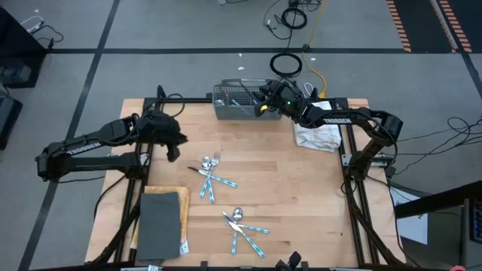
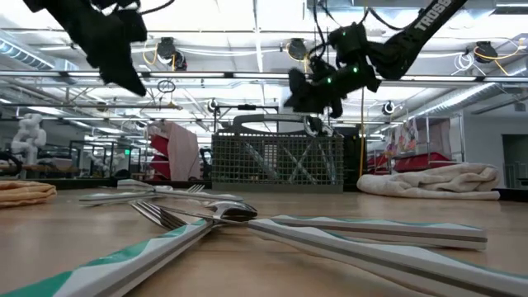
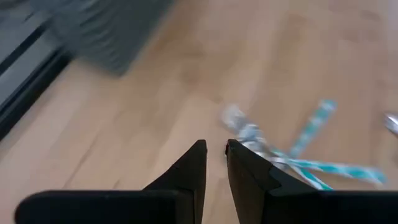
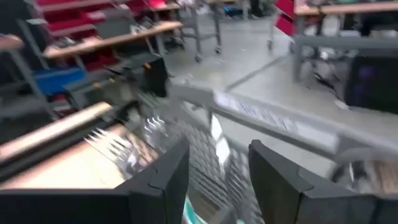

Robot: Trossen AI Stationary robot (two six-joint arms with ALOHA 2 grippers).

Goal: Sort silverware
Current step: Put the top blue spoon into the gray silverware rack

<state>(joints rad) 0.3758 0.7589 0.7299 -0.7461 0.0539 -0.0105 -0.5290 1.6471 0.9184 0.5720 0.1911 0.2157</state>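
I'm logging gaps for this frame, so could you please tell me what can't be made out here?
- Right gripper: its hold, if any; right wrist view is motion-blurred.
- Basket contents: too small in the high view, behind mesh in the low view.
- Silverware types: piles overlap in the high view.

Silverware (image 1: 210,178) handles blue-and-white patterned

Overhead and table-level views sharing the basket (image 1: 239,102); wrist cameras close, forward-facing.

Right gripper (image 4: 217,171) jaws apart, over wire-mesh basket (image 4: 261,124), fork tines (image 4: 115,146) inside
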